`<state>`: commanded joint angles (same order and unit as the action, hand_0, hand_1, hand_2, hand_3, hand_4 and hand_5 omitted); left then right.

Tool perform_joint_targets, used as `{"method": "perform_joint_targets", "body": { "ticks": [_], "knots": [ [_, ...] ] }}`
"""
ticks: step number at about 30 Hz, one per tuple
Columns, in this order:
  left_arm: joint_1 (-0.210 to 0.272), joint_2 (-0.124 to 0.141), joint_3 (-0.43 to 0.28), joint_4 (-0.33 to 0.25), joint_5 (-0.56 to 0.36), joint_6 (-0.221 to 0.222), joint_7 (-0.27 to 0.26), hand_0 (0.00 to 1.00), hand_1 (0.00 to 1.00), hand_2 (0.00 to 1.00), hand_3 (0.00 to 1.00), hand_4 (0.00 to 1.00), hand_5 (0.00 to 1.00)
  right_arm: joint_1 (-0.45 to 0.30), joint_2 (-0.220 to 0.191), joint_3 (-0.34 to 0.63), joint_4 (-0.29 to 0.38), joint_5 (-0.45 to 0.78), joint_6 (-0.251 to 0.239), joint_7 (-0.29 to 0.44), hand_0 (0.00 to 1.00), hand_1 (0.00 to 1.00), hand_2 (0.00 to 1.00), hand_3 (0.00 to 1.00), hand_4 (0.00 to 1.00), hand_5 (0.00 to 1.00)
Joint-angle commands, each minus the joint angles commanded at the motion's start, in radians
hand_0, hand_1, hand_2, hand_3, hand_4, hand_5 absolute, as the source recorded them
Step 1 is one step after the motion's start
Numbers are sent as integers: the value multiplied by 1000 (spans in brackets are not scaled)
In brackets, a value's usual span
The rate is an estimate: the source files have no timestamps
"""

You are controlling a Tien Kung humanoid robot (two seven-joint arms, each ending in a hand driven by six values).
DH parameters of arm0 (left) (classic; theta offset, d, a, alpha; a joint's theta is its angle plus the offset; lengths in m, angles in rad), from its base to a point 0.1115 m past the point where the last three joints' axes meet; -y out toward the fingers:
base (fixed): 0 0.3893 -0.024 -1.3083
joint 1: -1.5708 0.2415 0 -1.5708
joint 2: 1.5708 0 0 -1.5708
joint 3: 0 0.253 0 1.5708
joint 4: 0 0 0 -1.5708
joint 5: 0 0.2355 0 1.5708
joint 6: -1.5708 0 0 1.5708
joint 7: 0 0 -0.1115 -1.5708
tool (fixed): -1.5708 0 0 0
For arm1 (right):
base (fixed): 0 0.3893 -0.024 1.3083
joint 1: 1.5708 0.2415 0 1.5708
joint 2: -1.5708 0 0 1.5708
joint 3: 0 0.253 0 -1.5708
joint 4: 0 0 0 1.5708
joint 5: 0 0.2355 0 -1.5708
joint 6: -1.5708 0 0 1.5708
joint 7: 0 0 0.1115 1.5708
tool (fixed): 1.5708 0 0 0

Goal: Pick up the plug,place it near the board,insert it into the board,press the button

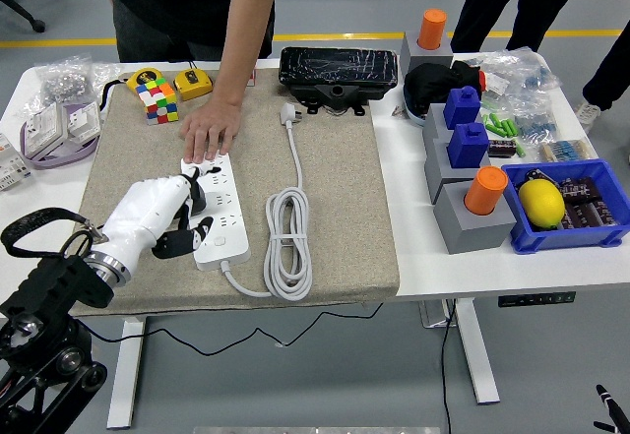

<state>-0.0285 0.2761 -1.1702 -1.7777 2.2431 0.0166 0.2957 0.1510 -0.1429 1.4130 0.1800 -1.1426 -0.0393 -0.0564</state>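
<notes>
Covering the plug, the left hand point(157, 219) hovers just above the power strip point(219, 210), fingers apparently clamped on the plug; a person's hand point(208, 132) beyond steadies the strip.

The robot's black left arm enters from the lower-left corner, ending in a white five-fingered left hand point(157, 219), palm down, fingers curled loosely. Just beyond its fingertips, a person's hand point(208, 129) lies flat, fingers extended. Right hand's fingertips just in view at the lower-right edge.
</notes>
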Motion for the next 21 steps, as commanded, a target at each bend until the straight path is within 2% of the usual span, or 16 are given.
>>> {"method": "perform_joint_targets", "body": {
  "ticks": [3,4,9,10,15,16,21],
  "knots": [
    [-22,-9,-27,11,-9,14,-17,217,95,219,854,718,2,0,0,-3,0,2,0,0,815,758,736,776,998,998],
    [-27,-9,-31,16,-13,15,-21,455,582,533,932,998,199,0,0,-2,0,1,0,0,816,758,736,776,998,998],
    [-55,-19,-52,60,-30,-15,-30,455,582,533,932,998,199,1,0,-1,0,0,0,0,816,758,736,776,998,998],
    [-64,-21,-56,77,-40,-20,-33,887,998,987,998,998,326,1,1,-1,0,0,0,0,816,758,736,775,998,998],
    [-92,-23,-69,147,-62,-43,-35,887,998,987,998,998,326,1,1,-2,0,1,0,0,816,758,736,775,998,998],
    [-95,-23,-71,155,-64,-46,-35,972,998,998,998,998,353,1,1,-3,0,2,0,0,816,758,736,776,998,998],
    [-115,-26,-84,215,-87,-80,-32,972,998,998,998,998,353,1,1,-2,0,0,0,-1,816,758,736,776,998,998]
  ]
}}
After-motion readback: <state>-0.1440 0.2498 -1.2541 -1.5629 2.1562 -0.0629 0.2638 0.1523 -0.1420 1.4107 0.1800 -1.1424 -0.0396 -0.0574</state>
